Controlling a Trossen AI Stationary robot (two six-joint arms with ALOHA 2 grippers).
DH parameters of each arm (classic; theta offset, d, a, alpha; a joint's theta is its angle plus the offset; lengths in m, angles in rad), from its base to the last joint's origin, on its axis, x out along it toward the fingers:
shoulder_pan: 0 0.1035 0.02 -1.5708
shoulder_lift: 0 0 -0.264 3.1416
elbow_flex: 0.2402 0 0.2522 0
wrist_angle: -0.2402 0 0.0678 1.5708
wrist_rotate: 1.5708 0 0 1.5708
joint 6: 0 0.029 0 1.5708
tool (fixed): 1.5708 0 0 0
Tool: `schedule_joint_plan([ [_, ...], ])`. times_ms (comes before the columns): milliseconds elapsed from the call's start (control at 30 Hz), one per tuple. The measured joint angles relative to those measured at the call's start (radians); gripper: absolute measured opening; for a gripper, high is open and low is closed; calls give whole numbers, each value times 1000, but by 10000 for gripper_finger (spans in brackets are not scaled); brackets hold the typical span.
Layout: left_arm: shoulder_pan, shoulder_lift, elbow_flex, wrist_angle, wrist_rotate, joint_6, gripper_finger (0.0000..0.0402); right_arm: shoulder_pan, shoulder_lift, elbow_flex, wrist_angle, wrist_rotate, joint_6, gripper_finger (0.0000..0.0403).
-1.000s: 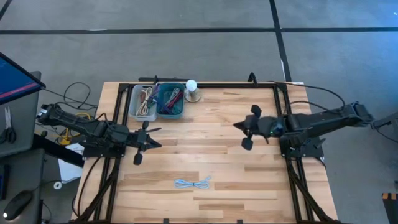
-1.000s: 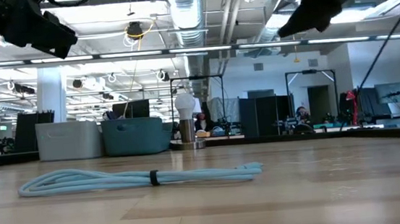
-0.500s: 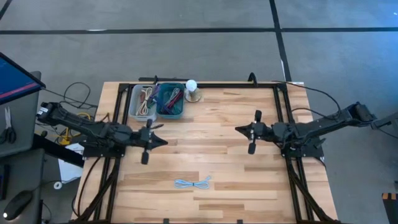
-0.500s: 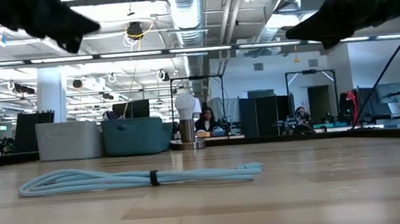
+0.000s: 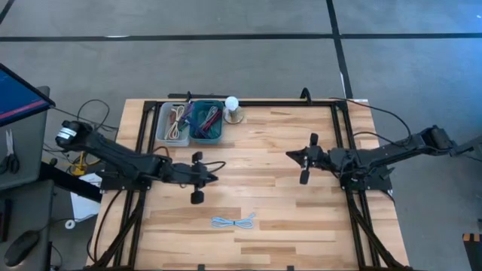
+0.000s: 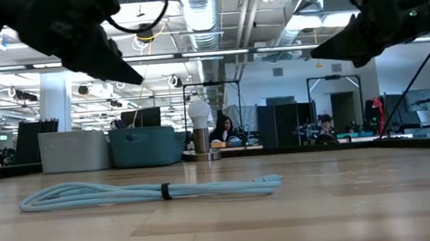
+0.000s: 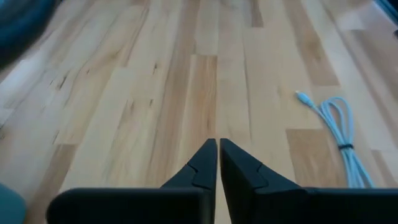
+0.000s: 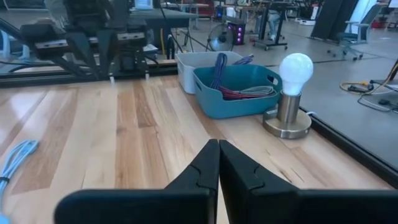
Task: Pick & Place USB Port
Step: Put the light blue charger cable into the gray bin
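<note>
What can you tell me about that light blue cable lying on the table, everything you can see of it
The light blue cable is a thin, smooth, rubbery-looking cord folded into a long narrow bundle of several strands. A small dark tie cinches it near the middle, and a pale connector tip sticks out at one end, seen in the left wrist view. It lies flat on the wooden table, near the front edge around mid-width, well apart from the bins at the back. Nothing touches it but the tabletop; neither gripper is on it.
</note>
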Motion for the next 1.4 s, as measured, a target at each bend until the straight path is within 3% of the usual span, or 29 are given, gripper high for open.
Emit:
schedule_joint_plan([
  [367,62,51,28,0,29,11,109,-9,0,0,0,0,2,3],
  [567,111,51,28,0,1,8,137,-9,0,0,0,0,2,3],
  [767,126,51,28,0,211,-96,144,-9,0,0,-1,0,2,3],
  [1133,99,116,29,52,210,-262,144,-8,1,0,-7,0,-24,3],
  [1400,53,332,209,13,216,-118,144,-8,1,0,-9,0,-24,3],
])
